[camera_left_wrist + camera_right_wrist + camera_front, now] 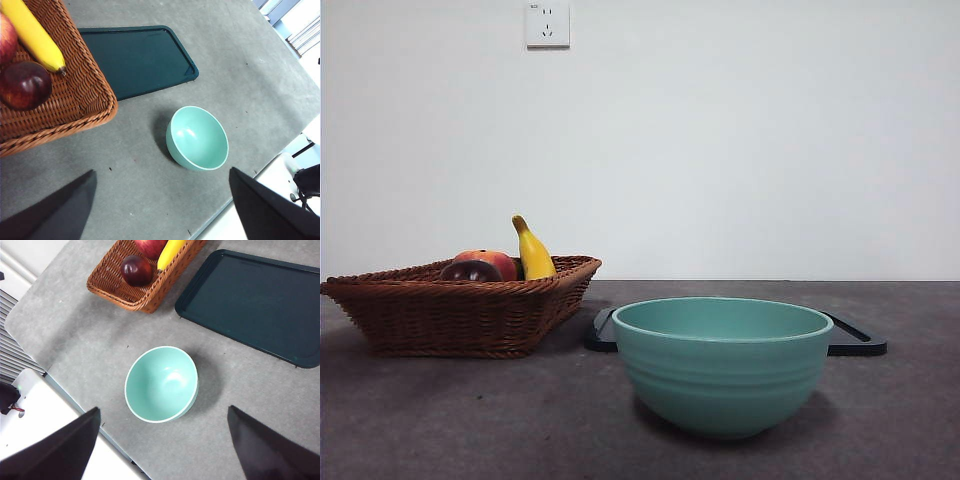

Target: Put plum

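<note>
The dark maroon plum [470, 271] lies in the brown wicker basket [460, 315] at the left, beside a red-orange fruit [492, 262] and a yellow banana [532, 250]. It shows in the left wrist view [24, 85] and in the right wrist view [136, 270]. A teal bowl [722, 362] stands empty at the front centre; it also shows in the wrist views [197, 138] [161, 383]. My left gripper [162, 210] and right gripper [162, 447] are both open and empty, high above the table. Neither shows in the front view.
A dark tray [855, 340] lies flat behind the bowl, next to the basket; it is empty [255, 302]. The table's front edge [95, 425] runs close to the bowl. A wall socket [547, 23] is on the back wall.
</note>
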